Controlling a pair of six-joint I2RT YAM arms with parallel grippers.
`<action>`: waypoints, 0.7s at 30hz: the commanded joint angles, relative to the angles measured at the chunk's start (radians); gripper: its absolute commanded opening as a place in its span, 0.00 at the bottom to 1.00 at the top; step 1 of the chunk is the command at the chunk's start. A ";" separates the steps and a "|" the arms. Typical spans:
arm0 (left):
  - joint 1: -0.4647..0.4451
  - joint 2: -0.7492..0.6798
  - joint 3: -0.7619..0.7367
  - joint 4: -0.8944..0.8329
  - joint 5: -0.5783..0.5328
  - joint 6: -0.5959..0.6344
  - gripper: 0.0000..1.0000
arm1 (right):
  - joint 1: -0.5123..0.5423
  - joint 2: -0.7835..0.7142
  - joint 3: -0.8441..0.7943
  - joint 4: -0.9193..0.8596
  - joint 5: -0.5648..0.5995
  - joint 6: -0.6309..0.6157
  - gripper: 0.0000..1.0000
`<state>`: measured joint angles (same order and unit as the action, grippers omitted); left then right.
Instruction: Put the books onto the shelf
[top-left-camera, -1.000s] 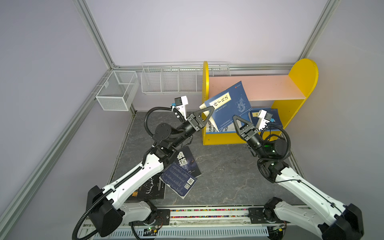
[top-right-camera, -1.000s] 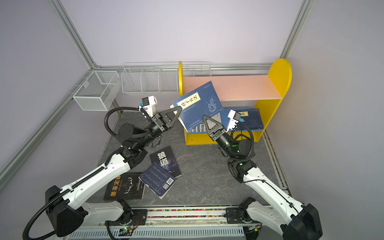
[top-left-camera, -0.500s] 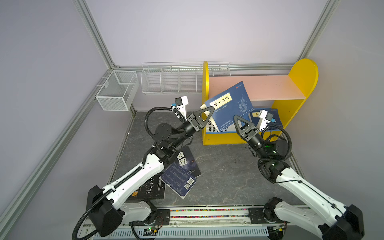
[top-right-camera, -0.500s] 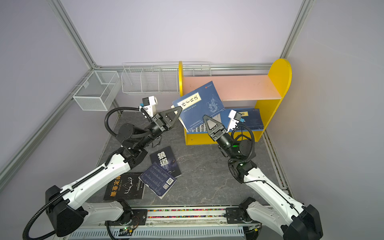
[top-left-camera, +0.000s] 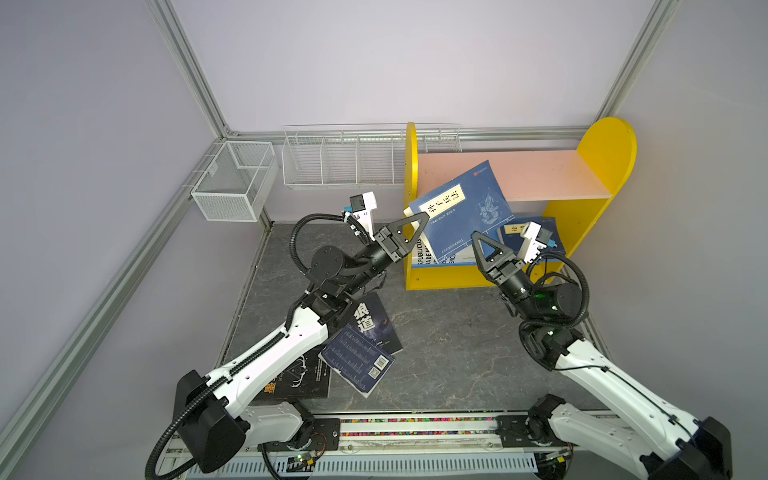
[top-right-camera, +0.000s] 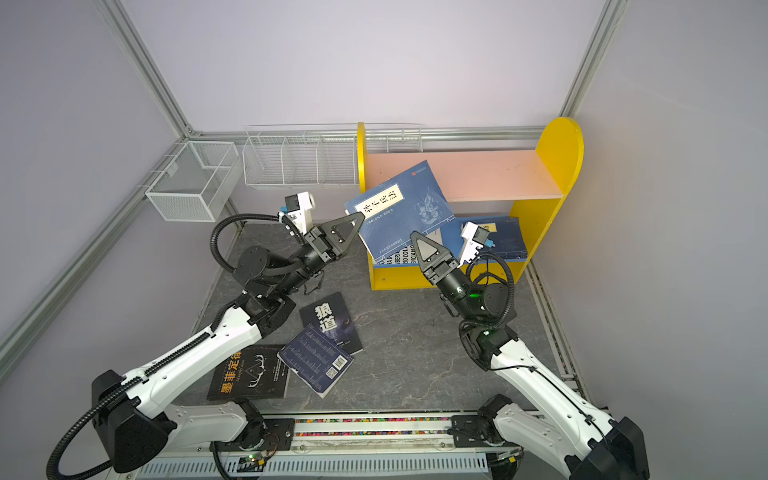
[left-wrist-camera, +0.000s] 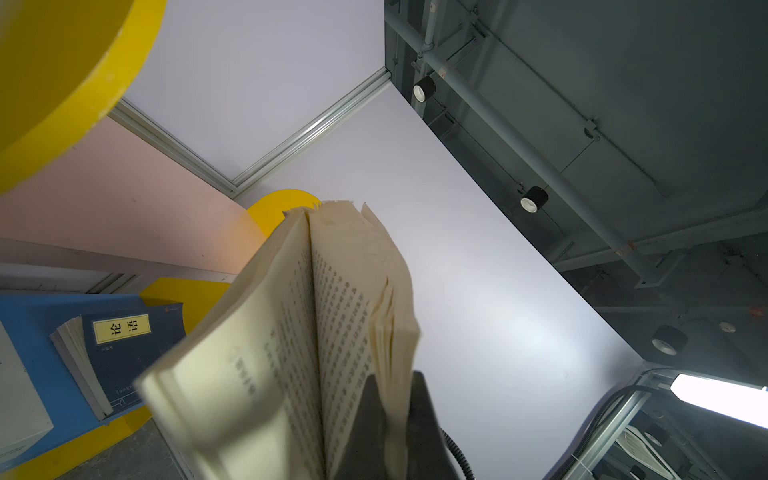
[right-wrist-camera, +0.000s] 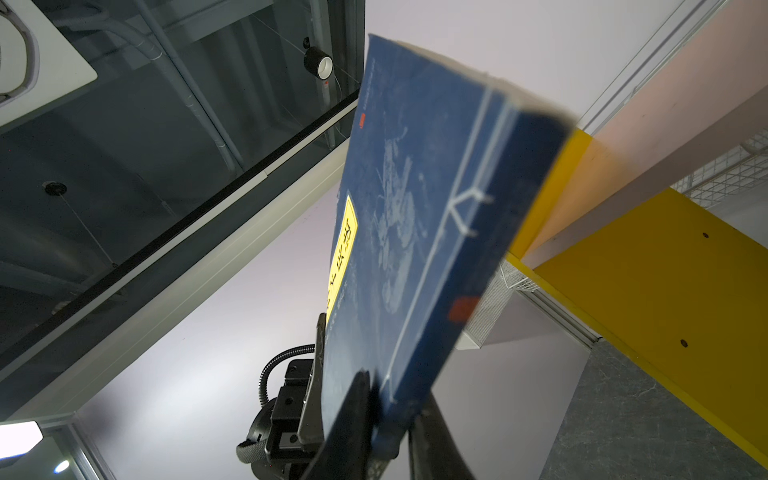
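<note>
A navy book (top-left-camera: 461, 212) (top-right-camera: 399, 212) with a yellow label hangs tilted in front of the shelf (top-left-camera: 552, 174) (top-right-camera: 498, 174). My left gripper (top-left-camera: 424, 216) (top-right-camera: 360, 214) (left-wrist-camera: 394, 399) is shut on a few pages at its fanned-open left edge. My right gripper (top-left-camera: 474, 236) (top-right-camera: 412, 234) (right-wrist-camera: 390, 415) is shut on the book's lower spine corner (right-wrist-camera: 415, 208). On the blue lower board lie a white book (top-left-camera: 424, 255) (top-right-camera: 395, 257) and another navy book (top-right-camera: 505, 237) (left-wrist-camera: 133, 353). Three books lie on the table: a black one (top-left-camera: 374, 320) (top-right-camera: 332, 320), a navy one (top-left-camera: 357, 365) (top-right-camera: 318, 361) and a black, orange-titled one (top-right-camera: 249, 374) partly under my left arm.
Two white wire baskets (top-left-camera: 232, 183) (top-left-camera: 345, 162) hang on the back-left walls beside the shelf's yellow side panel (top-left-camera: 410, 166). The pink upper board carries nothing. Grey marbled table surface (top-left-camera: 449, 332) lies between the arms.
The right gripper's jaws have closed tighter on the book's lower corner. The book and both arms stay almost where they were.
</note>
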<state>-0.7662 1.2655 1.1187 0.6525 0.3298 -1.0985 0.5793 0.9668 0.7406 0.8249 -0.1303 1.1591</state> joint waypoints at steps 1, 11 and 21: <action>-0.004 -0.002 0.010 0.033 0.001 -0.010 0.11 | -0.005 -0.014 -0.026 -0.001 0.025 0.018 0.16; 0.000 -0.163 -0.012 -0.345 -0.121 0.231 0.65 | -0.147 -0.288 -0.026 -0.485 0.074 -0.038 0.08; 0.002 -0.304 -0.066 -0.691 -0.296 0.433 0.86 | -0.195 -0.585 -0.017 -1.058 0.359 -0.086 0.06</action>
<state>-0.7662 0.9485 1.0874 0.1123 0.0895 -0.7532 0.3893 0.4057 0.7158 -0.0669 0.1169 1.0954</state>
